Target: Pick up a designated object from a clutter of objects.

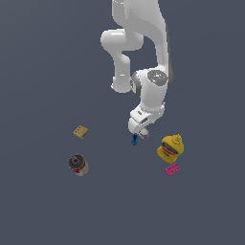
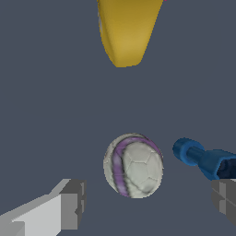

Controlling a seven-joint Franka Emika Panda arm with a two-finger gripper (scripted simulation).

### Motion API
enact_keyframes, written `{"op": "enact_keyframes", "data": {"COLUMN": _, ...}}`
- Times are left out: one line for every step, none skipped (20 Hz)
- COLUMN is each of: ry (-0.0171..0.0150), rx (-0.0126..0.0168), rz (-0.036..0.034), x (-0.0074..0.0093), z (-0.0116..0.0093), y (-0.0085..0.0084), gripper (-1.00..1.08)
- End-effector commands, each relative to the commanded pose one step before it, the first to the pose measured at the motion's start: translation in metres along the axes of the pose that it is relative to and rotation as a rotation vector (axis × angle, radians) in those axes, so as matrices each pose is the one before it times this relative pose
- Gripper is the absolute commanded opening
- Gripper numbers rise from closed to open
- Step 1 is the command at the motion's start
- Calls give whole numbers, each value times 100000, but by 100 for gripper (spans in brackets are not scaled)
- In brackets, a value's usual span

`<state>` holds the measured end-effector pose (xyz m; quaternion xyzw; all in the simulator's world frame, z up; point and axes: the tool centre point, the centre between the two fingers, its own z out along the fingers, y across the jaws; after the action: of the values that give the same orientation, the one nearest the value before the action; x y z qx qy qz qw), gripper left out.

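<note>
The designated object is a small white-grey ball (image 2: 133, 166) with purple stripes, lying on the grey floor. In the exterior view the ball (image 1: 144, 133) peeks out just under the white hand. My gripper (image 2: 147, 203) is open, with one finger on each side of the ball and not touching it. From the exterior view the gripper (image 1: 140, 132) hangs low over the ball. The clutter of objects around it includes a tiny blue piece (image 2: 203, 159) close beside the ball, and the yellow bottle (image 2: 126, 30) farther off.
The blue piece (image 1: 134, 139) stands just toward the exterior view's left of the ball. The yellow bottle (image 1: 171, 148) and a pink flat brick (image 1: 172, 169) lie toward the right. A tan waffle-like block (image 1: 80, 131) and a dark can with a red band (image 1: 78, 164) sit toward the left.
</note>
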<state>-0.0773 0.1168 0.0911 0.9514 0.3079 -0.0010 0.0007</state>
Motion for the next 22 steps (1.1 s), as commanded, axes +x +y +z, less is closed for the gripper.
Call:
{"op": "enact_keyframes", "data": {"ry": 204, "rx": 46, "rz": -1344, "x": -115, "z": 345, "y": -316, "gripper": 100}}
{"op": "enact_keyframes", "data": {"ry": 16, "rx": 14, "rz": -194, "x": -21, "z": 55, "y": -49, "gripper": 100}}
{"op": "enact_keyframes", "data": {"ry": 6, "rx": 5, "rz": -69, "x": -6, "z": 18, "y": -18, "gripper": 100}}
{"op": "enact_keyframes", "data": {"ry": -114, "rx": 13, "rz": 373, "x": 22, "z": -83, "y": 72, "gripper": 100}}
{"op": "enact_keyframes", "data": {"ry": 0, "rx": 0, "rz": 0, "x": -2, "z": 27, "y": 0, "gripper": 100}}
{"op": "enact_keyframes", "data": {"ry": 0, "rx": 0, "rz": 0, "x": -5, "z": 81, "y": 0, "gripper": 100}}
{"op": "enact_keyframes", "data": {"ry": 0, "rx": 0, "rz": 0, "x": -8, "z": 135, "y": 0, "gripper": 100}}
{"op": "enact_keyframes", "data": {"ry": 12, "rx": 8, "rz": -47, "x": -4, "z": 185, "y": -20, "gripper": 100}}
{"op": "enact_keyframes", "data": {"ry": 0, "rx": 0, "rz": 0, "x": -13, "z": 241, "y": 0, "gripper": 100}}
{"op": "enact_keyframes", "data": {"ry": 13, "rx": 9, "rz": -46, "x": -8, "z": 289, "y": -19, "gripper": 100}}
{"op": "enact_keyframes", "data": {"ry": 0, "rx": 0, "rz": 0, "x": -17, "z": 343, "y": 1, "gripper": 100}}
{"op": "enact_keyframes", "data": {"ry": 19, "rx": 12, "rz": -65, "x": -7, "z": 386, "y": -26, "gripper": 100}}
{"op": "enact_keyframes", "data": {"ry": 14, "rx": 7, "rz": -46, "x": -10, "z": 436, "y": -17, "gripper": 100}}
{"op": "enact_keyframes", "data": {"ry": 0, "rx": 0, "rz": 0, "x": -17, "z": 488, "y": 5, "gripper": 100}}
{"op": "enact_keyframes", "data": {"ry": 19, "rx": 4, "rz": -66, "x": -3, "z": 475, "y": -22, "gripper": 100}}
{"op": "enact_keyframes", "data": {"ry": 0, "rx": 0, "rz": 0, "x": -10, "z": 428, "y": 8, "gripper": 100}}
{"op": "enact_keyframes", "data": {"ry": 16, "rx": -7, "rz": -67, "x": 4, "z": 367, "y": -21, "gripper": 100}}
{"op": "enact_keyframes", "data": {"ry": 0, "rx": 0, "rz": 0, "x": -5, "z": 323, "y": 9, "gripper": 100}}
{"op": "enact_keyframes", "data": {"ry": 7, "rx": -16, "rz": -46, "x": 4, "z": 266, "y": -12, "gripper": 100}}
{"op": "enact_keyframes", "data": {"ry": 0, "rx": 0, "rz": 0, "x": -2, "z": 222, "y": 8, "gripper": 100}}
{"op": "enact_keyframes", "data": {"ry": 0, "rx": 0, "rz": 0, "x": -2, "z": 172, "y": 7, "gripper": 100}}
{"op": "enact_keyframes", "data": {"ry": 2, "rx": -25, "rz": -42, "x": 7, "z": 117, "y": -14, "gripper": 100}}
